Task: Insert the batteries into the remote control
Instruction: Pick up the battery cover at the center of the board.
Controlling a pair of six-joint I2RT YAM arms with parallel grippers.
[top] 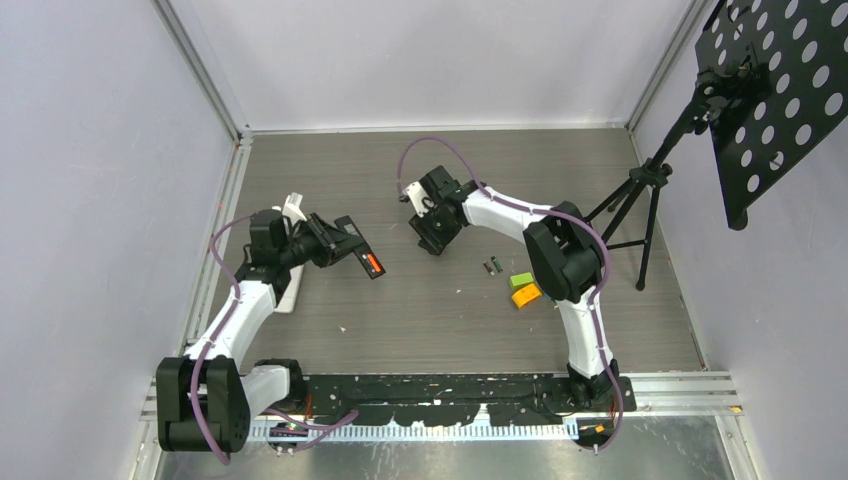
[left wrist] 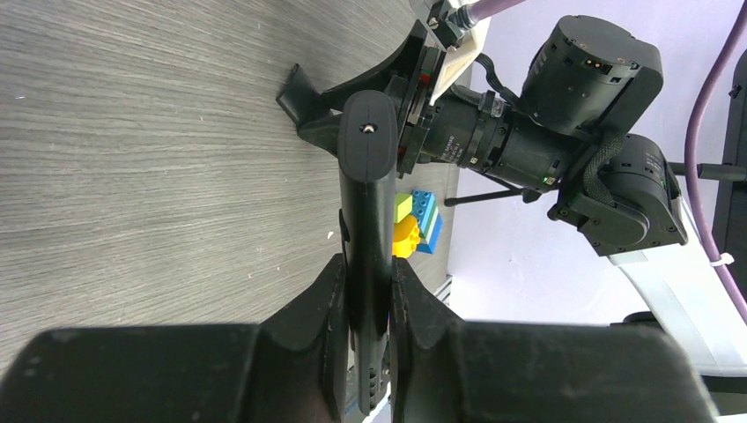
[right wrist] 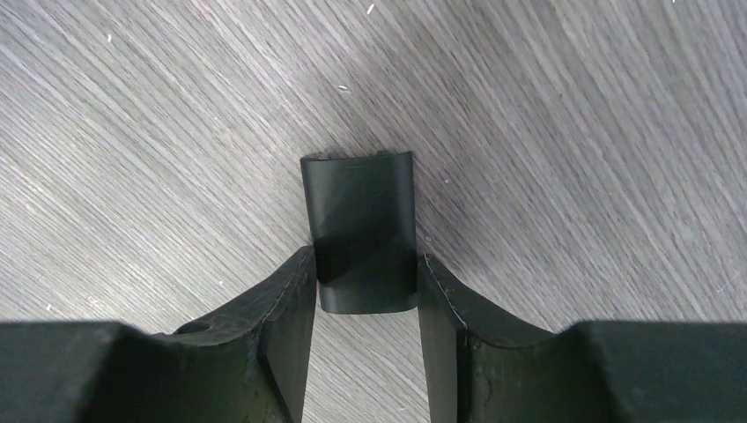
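Your long black plastic remote control (top: pixel 358 254) points its free end, orange battery (top: pixel 372 265) showing, roughly toward the green block (top: pixel 521 280) from well to that block's left. The left gripper (left wrist: pixel 368 269) is clamped on its other end, raised well above the table. Two dark batteries (top: pixel 492 266) lie just left of the block. Farther left of the block, your right gripper (right wrist: pixel 366 260), wrist bent down, pinches a small black curved cover (right wrist: pixel 357 211) lying flat on the table.

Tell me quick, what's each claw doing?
Left gripper: closed, holding the slim black plastic remote control.
Right gripper: closed on the small black curved plastic cover.
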